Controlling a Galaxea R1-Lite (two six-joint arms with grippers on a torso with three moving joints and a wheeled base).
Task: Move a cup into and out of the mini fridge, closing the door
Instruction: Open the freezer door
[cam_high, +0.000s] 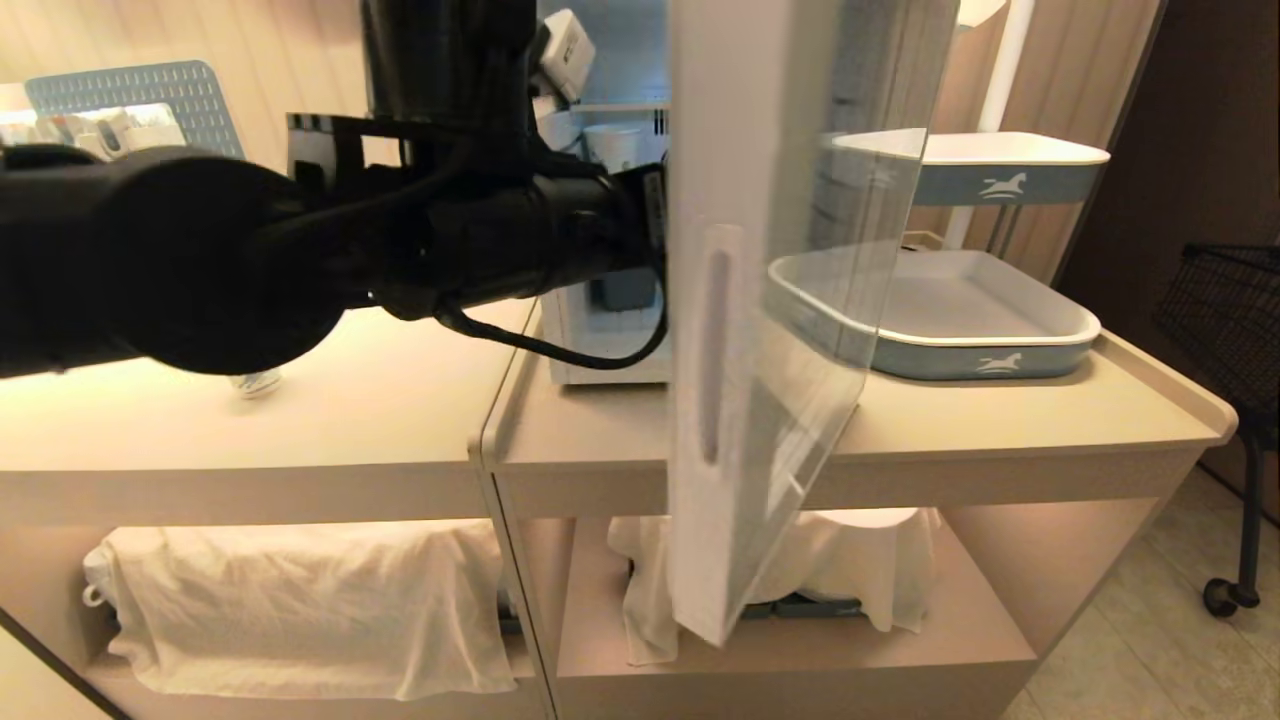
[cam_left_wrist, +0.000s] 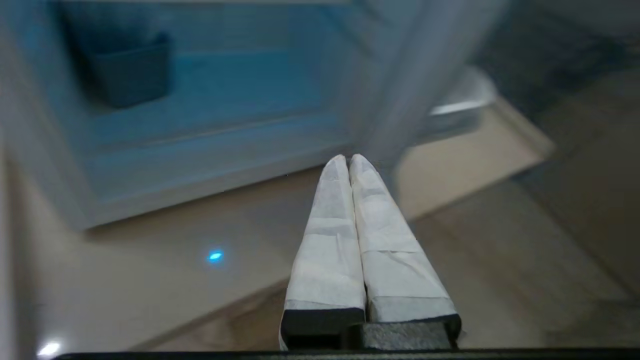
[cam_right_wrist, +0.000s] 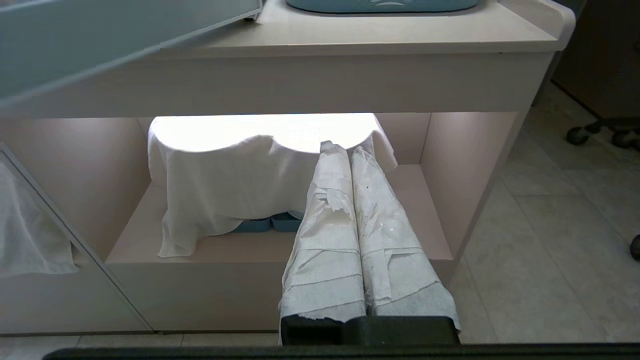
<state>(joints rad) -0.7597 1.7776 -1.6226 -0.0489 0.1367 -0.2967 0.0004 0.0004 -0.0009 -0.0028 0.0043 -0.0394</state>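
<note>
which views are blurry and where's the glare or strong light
Left wrist view: the mini fridge interior glows blue and soft, the door edge is smeared, only the left gripper is sharp. Right wrist view: sharp, but the white cloth top is blown out under the shelf light. Head view: the door glass reflects and shows the blue tray through it.

A pale beige counter (cam_high: 1000, 425) fills the middle of the frame. The mini fridge (cam_high: 610, 340) stands at its centre, a blue-grey tray (cam_high: 960, 355) at right, and what may be a small cup (cam_high: 255, 382) at lower left.
</note>
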